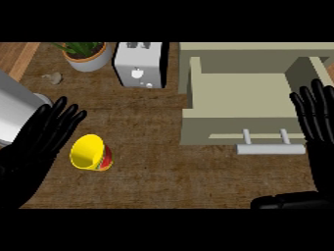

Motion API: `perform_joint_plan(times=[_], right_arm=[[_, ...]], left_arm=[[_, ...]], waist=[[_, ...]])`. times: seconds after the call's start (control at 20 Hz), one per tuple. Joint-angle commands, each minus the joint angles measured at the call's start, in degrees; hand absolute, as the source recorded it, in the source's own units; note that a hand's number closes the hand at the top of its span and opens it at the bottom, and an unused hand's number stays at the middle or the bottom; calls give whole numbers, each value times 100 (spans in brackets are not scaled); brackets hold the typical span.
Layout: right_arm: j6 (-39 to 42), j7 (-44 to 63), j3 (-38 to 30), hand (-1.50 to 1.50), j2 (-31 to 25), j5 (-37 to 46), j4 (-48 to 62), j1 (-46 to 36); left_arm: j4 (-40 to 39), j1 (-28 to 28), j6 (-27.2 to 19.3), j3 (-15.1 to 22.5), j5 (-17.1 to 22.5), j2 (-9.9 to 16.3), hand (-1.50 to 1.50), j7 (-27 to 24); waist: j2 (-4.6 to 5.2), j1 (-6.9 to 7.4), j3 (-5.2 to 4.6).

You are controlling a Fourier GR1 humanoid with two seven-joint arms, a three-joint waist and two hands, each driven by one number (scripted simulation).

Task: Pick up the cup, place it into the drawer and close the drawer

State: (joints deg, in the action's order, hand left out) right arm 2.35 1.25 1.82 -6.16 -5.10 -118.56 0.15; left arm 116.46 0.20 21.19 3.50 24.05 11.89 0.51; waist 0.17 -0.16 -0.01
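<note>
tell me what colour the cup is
The cup is yellow, with red and green markings low on its side, seen in the head view.

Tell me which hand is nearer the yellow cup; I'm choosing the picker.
Left. The left hand lies open just beside the cup; the right hand is far across, at the drawer's right end.

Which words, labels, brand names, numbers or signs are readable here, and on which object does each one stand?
None can be read.
Yellow cup: a red and green patch on its side, but no letters can be made out.
Toaster: small marks or knobs on its front, too small to read as text.
Drawer, plant pot: no writing visible.
</note>
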Motion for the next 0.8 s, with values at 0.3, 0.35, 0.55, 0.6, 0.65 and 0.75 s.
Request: perform_joint_plan(times=[0.3,0.35,0.55,0.6,0.65,0.75], right_arm=[[6,196,157,-150,170,40,74,-106],[-15,807,-94,-150,43,-252,-211,-397],[184,573,-102,-150,40,-216,-2,-285],[211,383,54,-150,138,-99,-180,24],[215,431,-393,-150,-27,-354,331,-595],[102,469,-83,-150,163,-82,82,-343]], left_arm=[[-86,373,1207,-757,2176,781,-150,670],[-802,-78,1263,-606,1448,392,-150,273],[-319,160,1189,-772,1789,446,-150,681],[-628,-166,1064,-555,1346,236,-150,683],[-1060,-616,1228,-944,1897,582,-150,740],[-501,-394,911,-815,1845,393,-150,1056]], waist=[[-23,35,1],[-19,8,0],[-22,26,1],[-21,8,1],[-14,10,1],[-20,16,2]])
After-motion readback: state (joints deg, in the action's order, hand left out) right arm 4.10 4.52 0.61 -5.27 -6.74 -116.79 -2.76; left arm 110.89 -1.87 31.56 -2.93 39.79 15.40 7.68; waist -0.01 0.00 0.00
